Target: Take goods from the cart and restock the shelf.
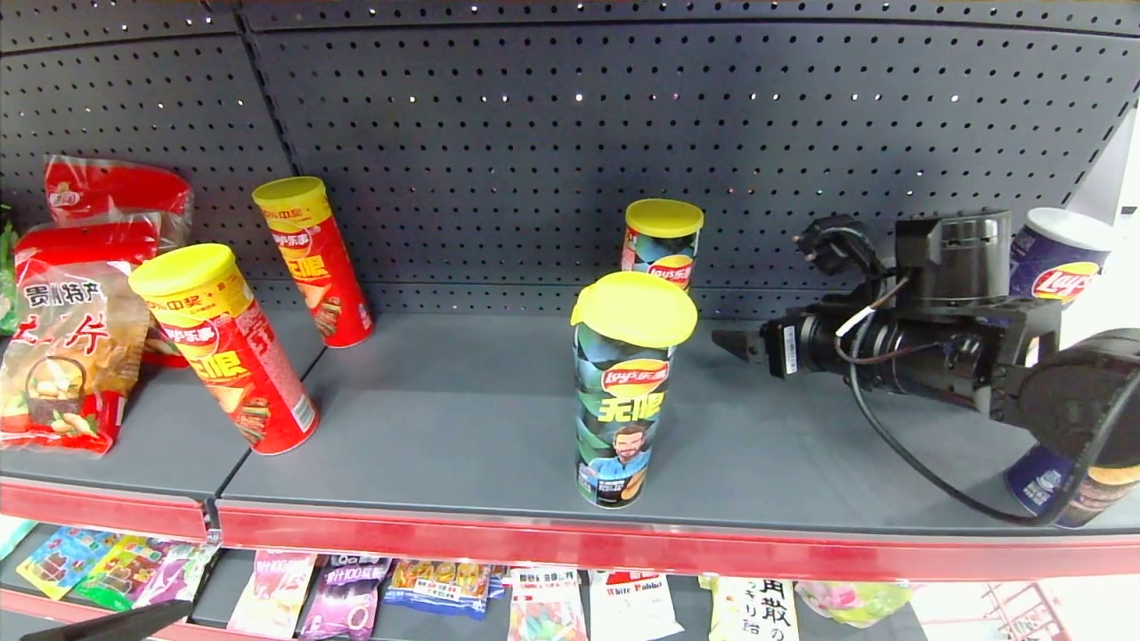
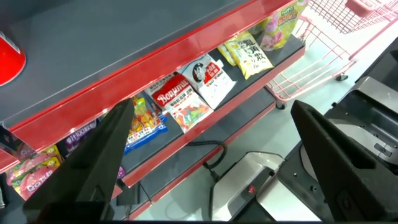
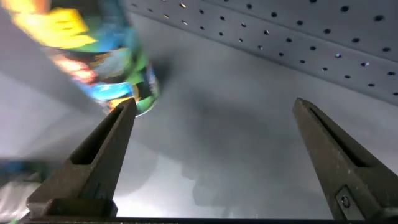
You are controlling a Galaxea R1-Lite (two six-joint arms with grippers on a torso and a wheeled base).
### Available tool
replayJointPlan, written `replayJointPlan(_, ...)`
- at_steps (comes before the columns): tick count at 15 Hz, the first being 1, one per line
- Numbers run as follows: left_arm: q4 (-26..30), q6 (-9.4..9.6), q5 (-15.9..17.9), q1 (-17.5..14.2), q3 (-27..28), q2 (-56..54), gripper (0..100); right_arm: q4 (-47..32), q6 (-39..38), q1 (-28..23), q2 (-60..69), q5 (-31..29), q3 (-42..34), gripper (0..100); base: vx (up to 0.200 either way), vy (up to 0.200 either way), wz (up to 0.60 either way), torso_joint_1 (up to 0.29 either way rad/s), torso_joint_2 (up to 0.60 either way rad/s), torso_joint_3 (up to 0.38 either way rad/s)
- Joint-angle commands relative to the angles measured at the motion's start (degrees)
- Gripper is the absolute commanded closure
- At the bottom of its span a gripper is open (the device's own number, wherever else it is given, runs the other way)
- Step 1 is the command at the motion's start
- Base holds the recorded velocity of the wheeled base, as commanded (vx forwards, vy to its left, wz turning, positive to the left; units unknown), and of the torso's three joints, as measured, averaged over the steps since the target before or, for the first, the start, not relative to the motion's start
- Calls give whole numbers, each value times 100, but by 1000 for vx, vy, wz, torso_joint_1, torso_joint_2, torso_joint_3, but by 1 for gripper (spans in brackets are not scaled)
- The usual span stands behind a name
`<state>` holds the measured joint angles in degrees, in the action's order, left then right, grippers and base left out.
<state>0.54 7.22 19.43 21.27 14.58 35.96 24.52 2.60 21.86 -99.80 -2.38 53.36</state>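
Observation:
A tall green-and-blue chip can (image 1: 623, 392) with a yellow lid stands near the front of the grey shelf (image 1: 463, 418); a second one (image 1: 661, 242) stands behind it by the pegboard. My right gripper (image 1: 732, 343) hovers over the shelf just right of these cans, pointing left. It is open and holds nothing (image 3: 214, 102), with a green can (image 3: 118, 62) off beside one finger. My left gripper (image 2: 212, 106) is open and empty, low in front of the lower shelf of snack bags (image 2: 186, 102). The pink cart (image 2: 323, 56) stands beyond it.
Two red chip cans (image 1: 227, 347) (image 1: 313, 260) and red snack bags (image 1: 67, 347) fill the shelf's left end. Purple cans (image 1: 1060, 254) (image 1: 1055, 485) stand at the right behind and under my right arm. Bare shelf lies between the red and green cans.

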Motion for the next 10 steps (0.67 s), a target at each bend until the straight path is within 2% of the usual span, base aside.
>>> replayJointPlan(1, -1, -1, -1, 0, 36, -1, 0, 1, 4, 20, -505, -61, 192, 0, 0, 0, 0, 0, 0, 0)
replayJointPlan(4, 8, -10, -1, 0, 45, 16, 0, 1, 4, 20, -786, -263, 298, 0, 0, 0, 0, 0, 0, 0)
replayJointPlan(10, 8, -10, -1, -9, 27, 25, 0, 1, 13, 64, -1085, -263, 641, 0, 0, 0, 0, 0, 0, 0)
